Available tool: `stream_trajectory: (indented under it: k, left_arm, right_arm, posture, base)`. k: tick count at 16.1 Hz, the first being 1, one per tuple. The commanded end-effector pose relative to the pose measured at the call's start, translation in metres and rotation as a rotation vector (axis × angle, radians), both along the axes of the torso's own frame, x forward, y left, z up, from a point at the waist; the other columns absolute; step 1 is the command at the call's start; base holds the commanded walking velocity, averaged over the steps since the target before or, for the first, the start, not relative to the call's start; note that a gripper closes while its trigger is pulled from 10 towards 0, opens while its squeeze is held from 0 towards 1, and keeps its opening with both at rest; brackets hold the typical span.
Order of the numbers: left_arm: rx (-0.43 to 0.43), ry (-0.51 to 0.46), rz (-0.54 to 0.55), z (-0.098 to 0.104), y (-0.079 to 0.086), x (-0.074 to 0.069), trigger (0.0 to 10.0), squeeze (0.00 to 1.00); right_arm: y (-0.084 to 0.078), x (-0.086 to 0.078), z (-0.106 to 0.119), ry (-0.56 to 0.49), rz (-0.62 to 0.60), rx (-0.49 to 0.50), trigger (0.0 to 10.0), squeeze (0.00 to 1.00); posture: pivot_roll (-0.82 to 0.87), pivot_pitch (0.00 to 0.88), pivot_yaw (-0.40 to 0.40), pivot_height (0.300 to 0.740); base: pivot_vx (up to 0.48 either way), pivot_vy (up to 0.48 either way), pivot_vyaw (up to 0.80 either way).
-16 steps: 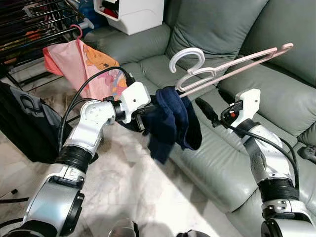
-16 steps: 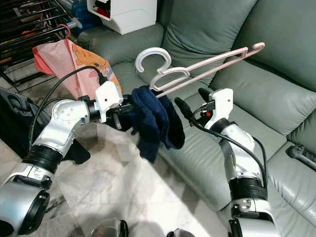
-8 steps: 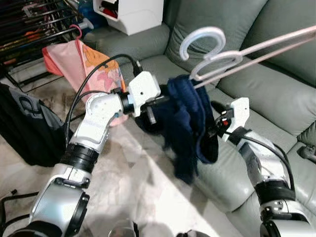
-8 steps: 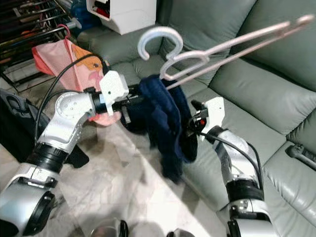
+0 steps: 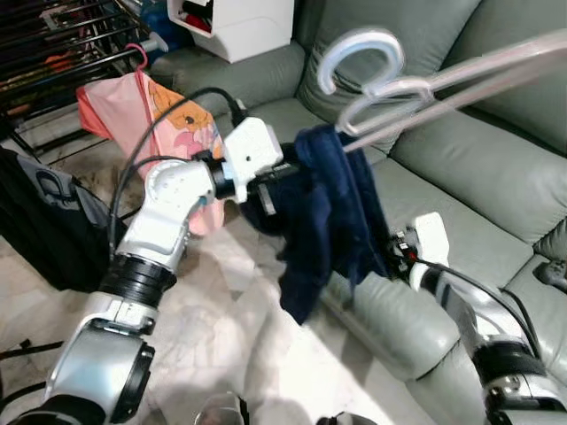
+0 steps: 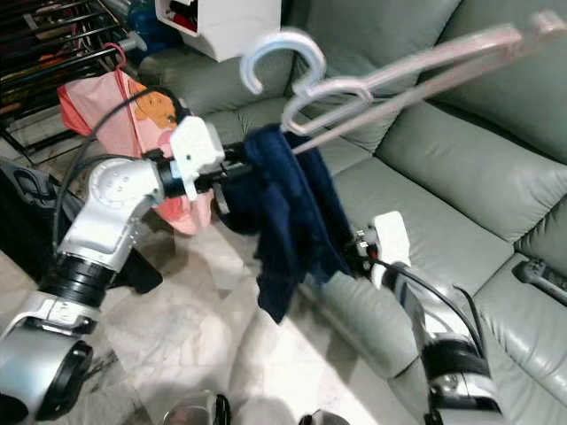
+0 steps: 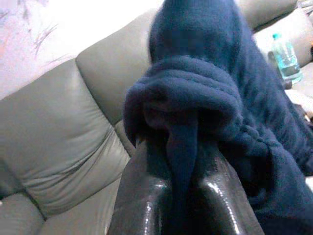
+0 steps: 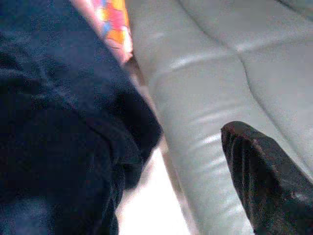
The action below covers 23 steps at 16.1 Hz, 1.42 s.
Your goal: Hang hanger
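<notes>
- Hanger (image 5: 416, 84): pale pink, raised over the sofa at about one o'clock, hook at its upper end curling toward eleven, long bars running off toward two o'clock, blurred along their length.
- Nearest, at five o'clock: right gripper (image 8: 261, 181) low beside the front edge of the sofa seat, just behind the hanging cloth; one black finger seen in the right wrist view against grey leather, the other not seen, so cannot tell how far apart the fingers stand; nothing seen in its hold.
- Closer to centre: dark blue garment (image 5: 323, 221) draped from the lower end of the hanger, hanging down in folds over pale marble floor (image 5: 230, 328).
- At ten o'clock of the garment: left gripper (image 7: 181, 196) closed tight on a bunched fold of the blue cloth, both black fingers pressed against it in the left wrist view, white wrist housing just behind.
- Behind and below: grey-green leather sofa (image 5: 496, 177), seat cushions and backrest spanning twelve to four o'clock.
- At ten o'clock, farther back: pink printed cloth (image 5: 155, 115) on a small pink hook, hanging from a dark drying rack (image 5: 53, 44).
- At nine o'clock: black bag (image 5: 44, 221) on the floor.
- At twelve o'clock, far back: white box (image 5: 235, 22) on the sofa arm.
- In the left wrist view: clear plastic bottle (image 7: 287, 58) beyond the garment.
</notes>
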<state>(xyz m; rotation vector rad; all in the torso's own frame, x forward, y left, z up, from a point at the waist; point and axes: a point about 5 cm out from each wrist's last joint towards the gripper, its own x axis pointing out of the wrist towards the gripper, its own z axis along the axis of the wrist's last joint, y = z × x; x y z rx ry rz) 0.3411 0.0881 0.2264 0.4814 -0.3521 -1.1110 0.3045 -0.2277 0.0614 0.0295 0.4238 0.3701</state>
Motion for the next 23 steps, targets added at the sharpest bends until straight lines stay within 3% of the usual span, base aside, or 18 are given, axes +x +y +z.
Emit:
stream_trajectory:
  k: [1, 2, 3, 4, 5, 7, 11, 12, 14, 15, 16, 17, 19, 20, 23]
  left_arm:
    - [-0.057, -0.082, 0.047, 0.028, 0.011, 0.005, 0.0, 0.0]
    - [-0.062, -0.068, 0.068, 0.027, 0.018, 0.007, 0.0, 0.0]
    - [-0.061, -0.063, 0.073, 0.026, 0.02, 0.007, 0.0, 0.0]
    - [-0.048, -0.007, 0.093, 0.014, 0.031, 0.007, 0.0, 0.0]
    - [-0.017, 0.082, 0.134, -0.011, 0.049, 0.007, 0.0, 0.0]
    - [-0.001, 0.217, 0.165, -0.04, 0.067, 0.001, 0.0, 0.0]
    - [-0.034, 0.389, 0.144, -0.063, 0.077, -0.011, 0.0, 0.0]
    - [-0.007, 0.462, 0.079, -0.075, 0.077, -0.02, 0.0, 0.0]
    - [-0.065, 0.543, 0.029, -0.079, 0.076, -0.026, 0.0, 0.0]
    - [-0.047, 0.587, 0.002, -0.083, 0.076, -0.03, 0.0, 0.0]
    - [0.059, 0.6, -0.012, -0.096, 0.077, -0.035, 0.0, 0.0]
    - [0.08, 0.606, -0.013, -0.099, 0.078, -0.036, 0.0, 0.0]
    - [0.228, 0.634, 0.029, -0.127, 0.086, -0.039, 0.0, 0.0]
    - [0.258, 0.633, 0.06, -0.134, 0.088, -0.038, 0.0, 0.0]
    - [0.35, 0.585, 0.301, -0.15, 0.096, -0.024, 0.0, 0.0]
  right_arm:
    - [-0.021, -0.007, -0.006, 0.054, -0.102, -0.009, 0.0, 0.0]
    - [-0.042, -0.005, 0.002, 0.007, -0.232, -0.028, 0.0, 0.0]
    - [-0.047, -0.005, 0.004, -0.008, -0.266, -0.035, 0.0, 0.0]
    - [-0.066, 0.003, 0.026, -0.13, -0.407, -0.049, 0.0, 0.0]
    - [-0.086, 0.011, 0.057, -0.275, -0.543, -0.065, 0.0, 0.0]
    - [-0.098, 0.021, 0.093, -0.41, -0.639, -0.071, 0.0, 0.0]
    - [-0.102, 0.035, 0.131, -0.543, -0.708, -0.069, 0.0, 0.0]
    - [-0.098, 0.042, 0.139, -0.562, -0.698, -0.065, 0.0, 0.0]
    - [-0.096, 0.045, 0.141, -0.556, -0.694, -0.057, 0.0, 0.0]
    - [-0.096, 0.046, 0.141, -0.556, -0.696, -0.059, 0.0, 0.0]
    - [-0.096, 0.047, 0.142, -0.563, -0.693, -0.059, 0.0, 0.0]
    - [-0.096, 0.048, 0.142, -0.565, -0.693, -0.059, 0.0, 0.0]
    - [-0.092, 0.051, 0.148, -0.59, -0.673, -0.063, 0.0, 0.0]
    - [-0.091, 0.052, 0.149, -0.598, -0.663, -0.069, 0.0, 0.0]
    - [-0.078, 0.056, 0.152, -0.621, -0.596, -0.087, 0.0, 0.0]
  posture:
    - [-0.02, 0.03, 0.027, 0.74]
    - [-0.02, 0.03, 0.027, 0.74]
    - [-0.02, 0.03, 0.027, 0.74]
    - [-0.03, 0.037, 0.035, 0.74]
    - [-0.04, 0.038, 0.038, 0.74]
    - [-0.04, 0.038, 0.038, 0.74]
    - [-0.03, 0.037, 0.025, 0.74]
    - [-0.03, 0.036, 0.024, 0.74]
    - [-0.03, 0.035, 0.021, 0.74]
    - [-0.03, 0.035, 0.021, 0.74]
    - [-0.03, 0.038, 0.02, 0.74]
    - [-0.03, 0.038, 0.02, 0.74]
    - [-0.04, 0.039, 0.024, 0.74]
    - [-0.04, 0.039, 0.025, 0.74]
    - [-0.04, 0.041, 0.026, 0.74]
  base:
    - [0.0, 0.0, 0.0]
    - [0.0, 0.0, 0.0]
    - [0.0, 0.0, 0.0]
    - [0.0, 0.0, 0.0]
    - [0.0, 0.0, 0.0]
    - [0.0, 0.0, 0.0]
    - [0.0, 0.0, 0.0]
    - [0.0, 0.0, 0.0]
    - [0.0, 0.0, 0.0]
    - [0.0, 0.0, 0.0]
    - [0.0, 0.0, 0.0]
    - [0.0, 0.0, 0.0]
    - [0.0, 0.0, 0.0]
    - [0.0, 0.0, 0.0]
    - [0.0, 0.0, 0.0]
